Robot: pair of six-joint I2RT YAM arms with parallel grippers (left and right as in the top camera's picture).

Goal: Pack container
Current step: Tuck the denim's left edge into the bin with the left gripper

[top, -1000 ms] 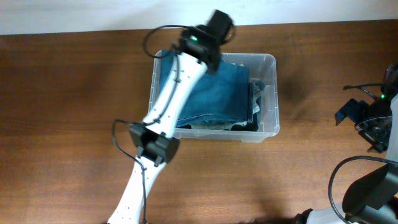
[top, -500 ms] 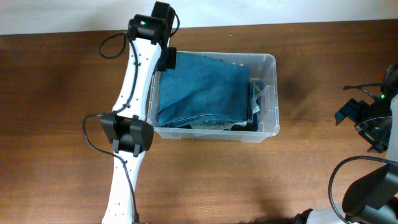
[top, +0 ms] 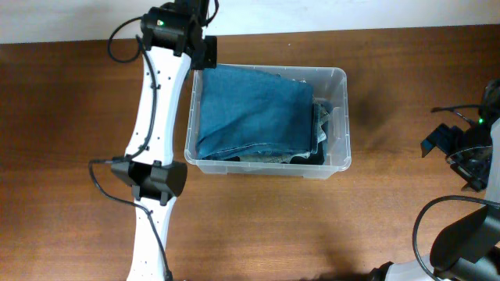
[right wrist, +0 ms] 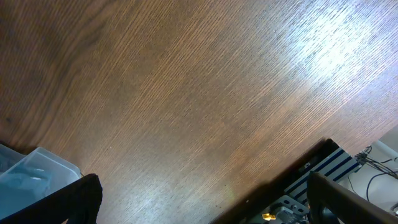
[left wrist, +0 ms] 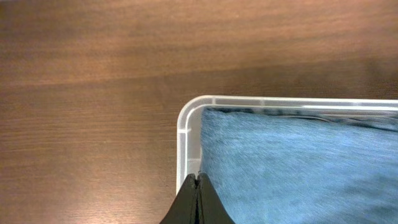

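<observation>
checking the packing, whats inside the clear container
Folded blue denim lies on top, filling most of the container. Darker fabric shows at one end and along the front edge. The denim covers the base and anything beneath, so the rest cannot be seen.

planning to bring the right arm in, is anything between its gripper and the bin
Nothing visible. Only bare table lies between the open right gripper and the right wall of the bin. The shut left gripper is over its far left corner, out of that path.

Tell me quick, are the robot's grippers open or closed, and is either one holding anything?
Left gripper: closed, holding nothing.
Right gripper: open, holding nothing.
</observation>
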